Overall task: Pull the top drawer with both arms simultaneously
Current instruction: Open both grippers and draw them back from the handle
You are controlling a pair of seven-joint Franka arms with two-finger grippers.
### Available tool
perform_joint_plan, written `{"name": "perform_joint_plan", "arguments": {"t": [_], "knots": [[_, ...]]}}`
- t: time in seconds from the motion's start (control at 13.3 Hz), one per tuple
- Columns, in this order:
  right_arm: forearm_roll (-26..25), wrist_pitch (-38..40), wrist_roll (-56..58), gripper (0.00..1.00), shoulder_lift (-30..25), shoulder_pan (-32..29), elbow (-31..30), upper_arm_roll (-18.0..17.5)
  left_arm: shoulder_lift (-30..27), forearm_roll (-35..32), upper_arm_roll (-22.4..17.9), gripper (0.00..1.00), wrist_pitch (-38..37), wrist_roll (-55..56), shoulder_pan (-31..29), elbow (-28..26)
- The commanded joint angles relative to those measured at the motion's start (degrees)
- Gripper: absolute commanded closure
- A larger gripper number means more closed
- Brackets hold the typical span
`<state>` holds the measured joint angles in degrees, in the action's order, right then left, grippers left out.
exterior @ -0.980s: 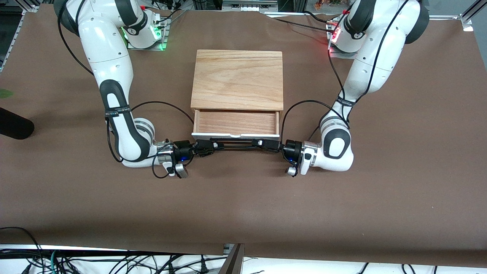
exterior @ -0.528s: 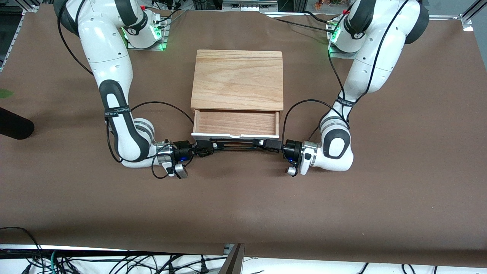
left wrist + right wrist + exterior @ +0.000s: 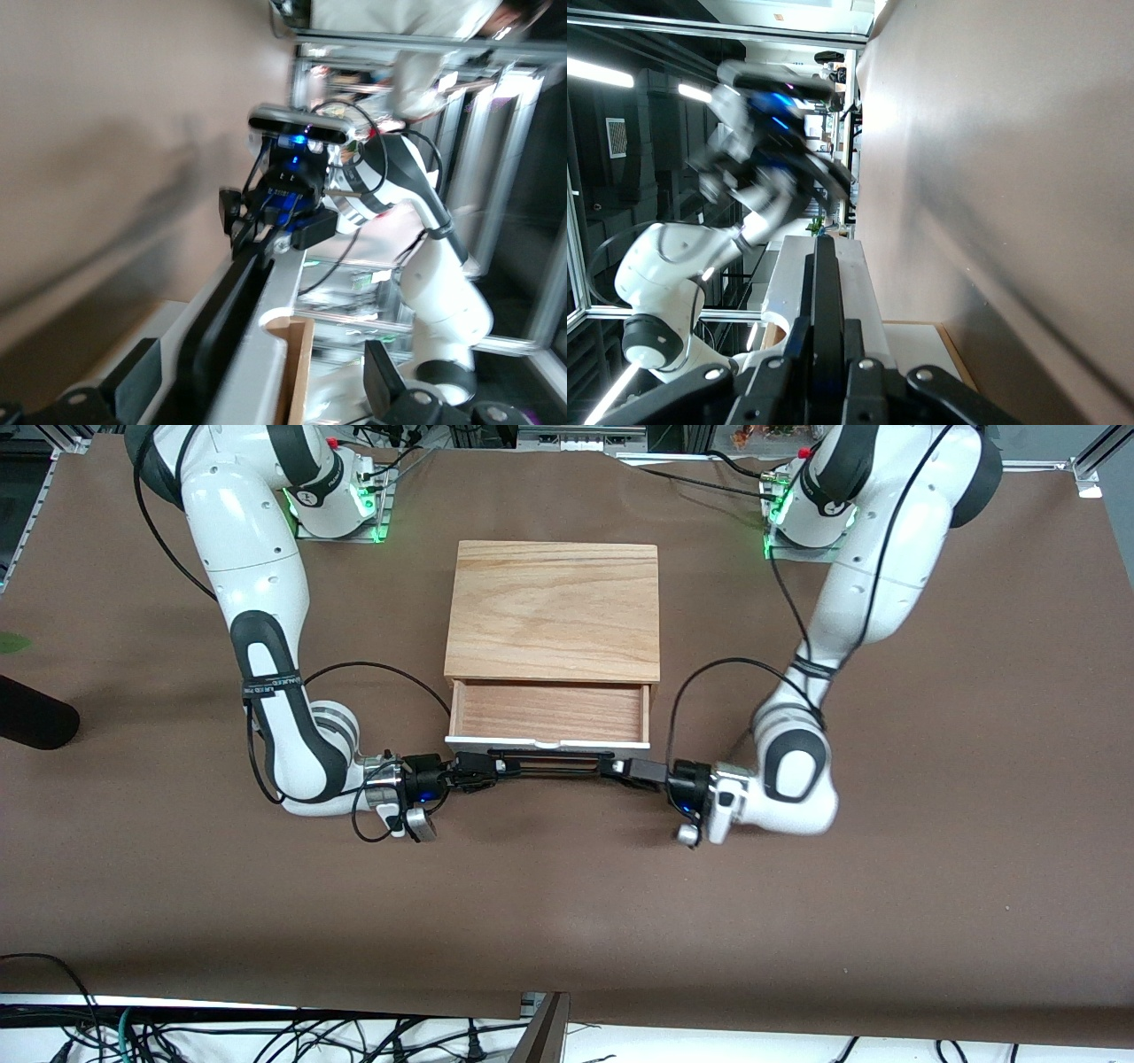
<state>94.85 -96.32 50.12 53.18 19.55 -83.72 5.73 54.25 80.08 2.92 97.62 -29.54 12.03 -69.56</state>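
Right gripper [image 3: 478,769] clamps the handle [image 3: 549,760] of the top drawer [image 3: 547,713]; left gripper [image 3: 620,766], spread around its other end, should back away.

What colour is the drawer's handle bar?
Black; the handle bar shows best in the front view.

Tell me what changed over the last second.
The left gripper let go of the handle and moved back slightly, toward the left arm's end of the table; its fingers now stand open on either side of the bar. The right gripper stays shut on the handle, and the drawer is as far open as before.
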Motion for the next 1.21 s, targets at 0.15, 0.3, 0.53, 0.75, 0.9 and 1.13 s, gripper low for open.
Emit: {"name": "perform_joint_plan", "arguments": {"t": [0.15, 0.3, 0.53, 0.75, 0.9, 1.13], "knots": [[0.16, -3.97, -1.78, 0.00, 2.64, -2.15, 4.62, 0.86, -2.05, -12.21, -2.57, 0.00, -2.26, 6.25, -2.09, 8.30], [-0.02, -4.49, -1.95, 0.00, 2.37, -2.06, 4.62, 1.29, -3.97, -18.26, -2.74, 0.00, -2.35, 6.25, -2.18, 8.30], [-2.20, -4.67, -4.49, 0.00, 1.67, -1.62, 4.62, 3.66, -6.61, -29.77, -2.74, 0.00, -2.35, 6.34, -2.27, 8.30], [-8.08, -4.58, -12.21, 0.00, -0.78, -1.27, 4.62, 6.56, -9.86, -41.54, -2.83, 0.00, -2.35, 6.34, -2.71, 8.21], [-12.56, -4.67, -17.31, 0.00, -2.80, -1.27, 4.62, 7.27, -14.68, -51.81, -2.92, 0.00, -2.61, 6.34, -2.62, 7.08], [-17.84, -4.76, -28.46, 0.00, -5.36, -1.09, 4.62, 8.94, -21.71, -65.01, -2.92, 0.00, -8.56, 10.26, -2.71, 6.37]]}}
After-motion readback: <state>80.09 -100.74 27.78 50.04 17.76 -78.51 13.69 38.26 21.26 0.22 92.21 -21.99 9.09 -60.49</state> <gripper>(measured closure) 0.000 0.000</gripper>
